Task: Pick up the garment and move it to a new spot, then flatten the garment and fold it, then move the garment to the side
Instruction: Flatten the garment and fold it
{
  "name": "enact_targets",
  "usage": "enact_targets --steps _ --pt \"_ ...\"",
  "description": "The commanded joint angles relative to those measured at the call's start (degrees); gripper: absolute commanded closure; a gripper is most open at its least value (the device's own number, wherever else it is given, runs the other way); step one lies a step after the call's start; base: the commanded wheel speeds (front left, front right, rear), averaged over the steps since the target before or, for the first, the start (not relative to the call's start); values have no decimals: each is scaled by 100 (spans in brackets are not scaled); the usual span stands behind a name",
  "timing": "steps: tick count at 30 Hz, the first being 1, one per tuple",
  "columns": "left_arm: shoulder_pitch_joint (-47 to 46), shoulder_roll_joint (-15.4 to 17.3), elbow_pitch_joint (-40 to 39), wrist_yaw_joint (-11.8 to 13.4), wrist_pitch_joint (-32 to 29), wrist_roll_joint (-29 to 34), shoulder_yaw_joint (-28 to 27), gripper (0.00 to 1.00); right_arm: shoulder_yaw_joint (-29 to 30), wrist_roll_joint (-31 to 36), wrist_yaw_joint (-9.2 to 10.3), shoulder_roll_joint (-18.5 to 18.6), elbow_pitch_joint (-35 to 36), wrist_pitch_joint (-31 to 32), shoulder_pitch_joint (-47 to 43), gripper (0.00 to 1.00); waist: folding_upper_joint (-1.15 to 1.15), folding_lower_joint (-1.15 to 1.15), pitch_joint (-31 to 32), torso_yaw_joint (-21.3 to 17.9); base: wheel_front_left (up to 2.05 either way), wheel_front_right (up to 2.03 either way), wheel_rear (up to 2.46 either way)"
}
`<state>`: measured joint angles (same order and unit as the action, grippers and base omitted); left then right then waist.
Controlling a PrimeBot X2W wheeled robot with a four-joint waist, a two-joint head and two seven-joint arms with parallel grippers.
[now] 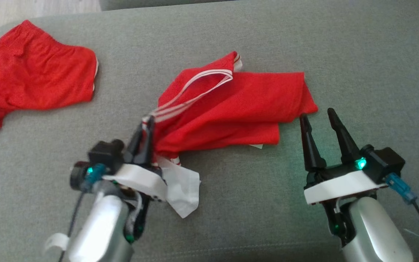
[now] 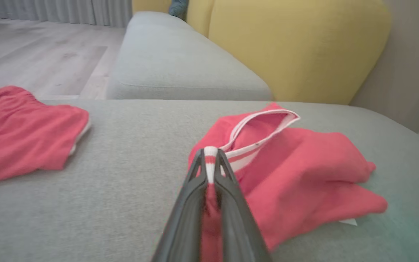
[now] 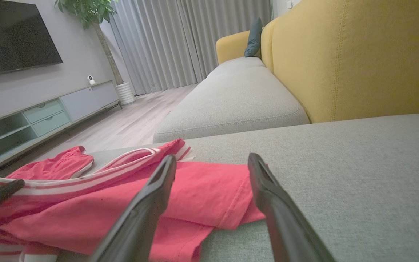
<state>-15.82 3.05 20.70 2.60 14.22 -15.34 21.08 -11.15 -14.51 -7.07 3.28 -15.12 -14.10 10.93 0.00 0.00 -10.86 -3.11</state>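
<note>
The garment [image 1: 231, 109] is a red top with white striped trim, lying bunched on the grey sofa cushion [image 1: 358, 72]. My left gripper [image 1: 147, 123] is shut on its striped edge at the garment's near-left end; in the left wrist view the two fingers pinch the white and red trim [image 2: 210, 156], with the rest of the garment [image 2: 304, 171] spread to the right. A white panel [image 1: 182, 189] of cloth hangs beside the left wrist. My right gripper [image 1: 318, 116] stands open just off the garment's right corner, its fingers [image 3: 158, 189] beside the red hem [image 3: 209, 196] without touching it.
A second red garment [image 1: 31, 83] lies at the cushion's far left, also seen as red cloth [image 2: 20, 131]. A yellow sofa back [image 3: 358, 54] rises behind, another grey seat cushion [image 3: 235, 98] runs away, and wooden floor [image 2: 31, 58] lies beyond the left edge.
</note>
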Motion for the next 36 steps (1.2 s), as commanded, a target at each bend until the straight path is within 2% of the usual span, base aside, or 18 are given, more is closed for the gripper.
enact_targets --steps 1,5,10,22,23,24,25,26,36 --pt "-252 103 -246 62 70 -37 -289 100 -89 57 -42 -40 208 0 -3 0 0 0 1 20 0 0 0" --pt "-257 273 -583 269 75 -130 -810 100 108 109 -42 -40 225 21 -20 0 0 0 -32 68 0 0 0" --pt "-225 531 -704 414 76 -230 -1402 100 351 209 -42 -40 204 102 -52 0 0 0 -126 93 0 0 0" --pt "-99 638 -305 506 77 -343 -2128 100 336 313 -42 -40 -87 317 -148 0 0 0 -324 74 0 0 0" --pt "-88 624 -263 492 77 -336 -2129 83 287 303 -42 -40 -121 326 -132 0 0 0 -327 85 0 0 0" --pt "-83 606 -226 477 77 -323 -2123 62 232 300 -42 -40 -158 336 -110 0 0 0 -327 98 0 0 0" --pt "-80 583 -196 463 77 -307 -2114 16 165 300 -42 -40 -197 347 -82 0 0 0 -326 114 0 0 0" --pt "-83 557 -179 453 77 -286 -2106 0 97 285 -42 -40 -237 355 -53 0 0 0 -320 133 0 0 0" --pt "144 185 -761 209 77 53 -1904 0 -357 180 -42 -40 -893 445 330 0 0 0 -205 545 0 0 0"
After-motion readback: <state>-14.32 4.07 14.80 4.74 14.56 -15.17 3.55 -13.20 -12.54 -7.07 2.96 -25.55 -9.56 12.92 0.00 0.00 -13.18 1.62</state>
